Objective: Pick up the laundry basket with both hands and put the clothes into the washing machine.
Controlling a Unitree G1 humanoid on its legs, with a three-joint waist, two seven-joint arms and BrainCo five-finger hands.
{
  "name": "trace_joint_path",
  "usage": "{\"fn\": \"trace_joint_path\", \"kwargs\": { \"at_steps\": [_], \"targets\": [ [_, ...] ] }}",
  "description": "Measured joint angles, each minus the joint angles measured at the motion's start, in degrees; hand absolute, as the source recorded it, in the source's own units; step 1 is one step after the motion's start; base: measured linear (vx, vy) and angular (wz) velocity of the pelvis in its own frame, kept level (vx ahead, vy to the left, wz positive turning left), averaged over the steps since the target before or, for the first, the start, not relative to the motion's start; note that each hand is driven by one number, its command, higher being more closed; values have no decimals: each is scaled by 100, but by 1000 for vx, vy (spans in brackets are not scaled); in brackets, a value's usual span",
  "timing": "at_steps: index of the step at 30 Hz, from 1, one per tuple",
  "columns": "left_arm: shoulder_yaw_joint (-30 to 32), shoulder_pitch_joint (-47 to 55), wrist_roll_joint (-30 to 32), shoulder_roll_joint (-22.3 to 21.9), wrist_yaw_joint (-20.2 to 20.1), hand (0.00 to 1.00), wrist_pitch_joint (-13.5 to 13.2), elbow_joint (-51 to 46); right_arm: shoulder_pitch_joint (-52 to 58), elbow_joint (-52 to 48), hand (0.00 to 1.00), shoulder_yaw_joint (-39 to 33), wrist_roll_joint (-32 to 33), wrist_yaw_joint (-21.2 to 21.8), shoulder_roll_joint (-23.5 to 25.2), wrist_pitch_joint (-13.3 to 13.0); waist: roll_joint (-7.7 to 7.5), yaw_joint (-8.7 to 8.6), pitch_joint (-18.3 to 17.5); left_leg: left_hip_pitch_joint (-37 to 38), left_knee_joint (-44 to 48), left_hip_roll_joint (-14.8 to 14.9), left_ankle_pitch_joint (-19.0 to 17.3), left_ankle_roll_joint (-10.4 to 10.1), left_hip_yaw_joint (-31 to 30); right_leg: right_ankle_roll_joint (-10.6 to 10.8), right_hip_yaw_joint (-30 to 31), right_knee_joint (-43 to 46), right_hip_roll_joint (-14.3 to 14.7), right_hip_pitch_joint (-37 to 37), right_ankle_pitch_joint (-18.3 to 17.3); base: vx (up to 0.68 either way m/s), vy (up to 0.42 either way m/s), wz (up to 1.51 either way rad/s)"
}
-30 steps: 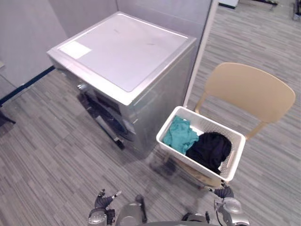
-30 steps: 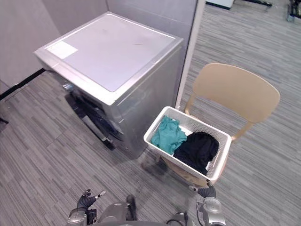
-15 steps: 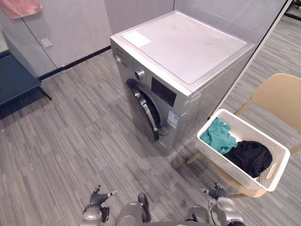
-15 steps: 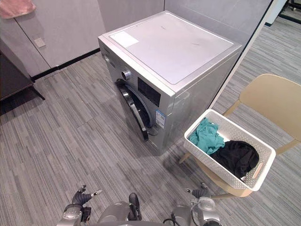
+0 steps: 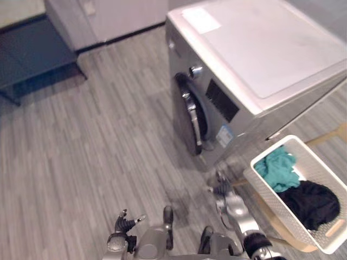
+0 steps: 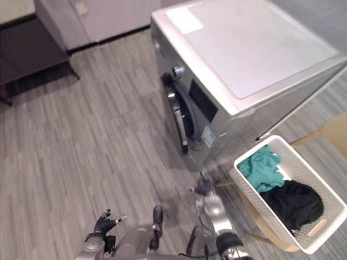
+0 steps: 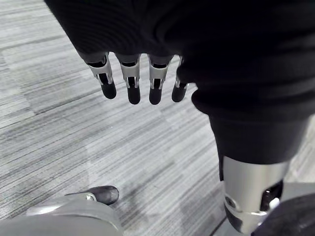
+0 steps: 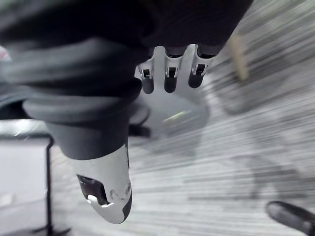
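The white laundry basket (image 5: 274,208) sits on a tan chair (image 5: 294,242) just beside the washing machine (image 5: 260,59), with 2 clothes inside: a teal cloth (image 5: 277,169) and a black cloth (image 5: 314,203). Both hands hang empty over the floor, fingers loosely straight and slightly apart, gripping nothing; the right hand (image 5: 222,190) is near the basket, the left hand (image 5: 126,223) well apart from it

Camera swung left; right hand (image 5: 222,190) raised forward, near laundry basket (image 5: 265,193).

Grey plank-pattern floor (image 5: 81,151). Pale wall (image 5: 124,13) with black baseboard (image 5: 122,37) far side. Dark low table (image 5: 32,59) far left. Tan chair (image 6: 337,130) at right edge.
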Motion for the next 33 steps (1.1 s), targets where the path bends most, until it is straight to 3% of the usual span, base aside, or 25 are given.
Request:
{"fn": "trace_joint_path", "kwargs": {
  "at_steps": [4,5,10,13,20,25,33],
  "targets": [
    [-85,-117,-172,-41,78,0,-85,-217,-765,-168,0,-354,65,-242,-270,-18,18,106,245,-364,41,-20,98,-114,-217,-66,-156,319,-41,-357,-71,3,-37,37],
    [-83,-182,-239,-60,99,0,-89,-238,-977,-174,0,-649,120,-465,-439,-13,9,181,322,-456,37,-25,142,-149,-281,-91,-172,411,-46,-459,-99,-10,-35,22],
    [-104,-316,-368,-56,172,0,-171,-266,-1475,-154,0,-987,459,-866,-937,-14,15,189,507,-800,-31,-45,326,-193,-439,-139,-294,640,-90,-838,-235,-57,-55,18],
    [-191,-423,-377,-26,181,0,-173,-245,-1630,-55,0,-1084,862,-890,-1123,4,57,212,614,-912,-292,-36,562,-193,-534,-168,-324,723,-79,-1075,-251,-85,-80,9],
    [-217,-825,-449,28,182,0,-173,-142,-1775,316,0,-1134,1505,-913,-1007,123,85,332,632,-1214,-587,-39,814,-262,-915,-263,-600,835,-57,-1393,-309,-61,-87,22],
    [-221,-1092,-488,47,199,0,-172,-143,-2140,214,0,-648,1605,-882,-684,127,91,370,635,-1344,-715,-46,949,-330,-1182,-307,-767,922,-37,-1499,-391,-8,-90,25],
    [-259,-1257,-576,10,211,0,-166,-159,-2616,82,0,-376,2063,-852,-180,-21,91,529,637,-1367,-850,-38,1100,-427,-1435,-311,-846,976,34,-1497,-476,17,-102,18]
  ]
}}
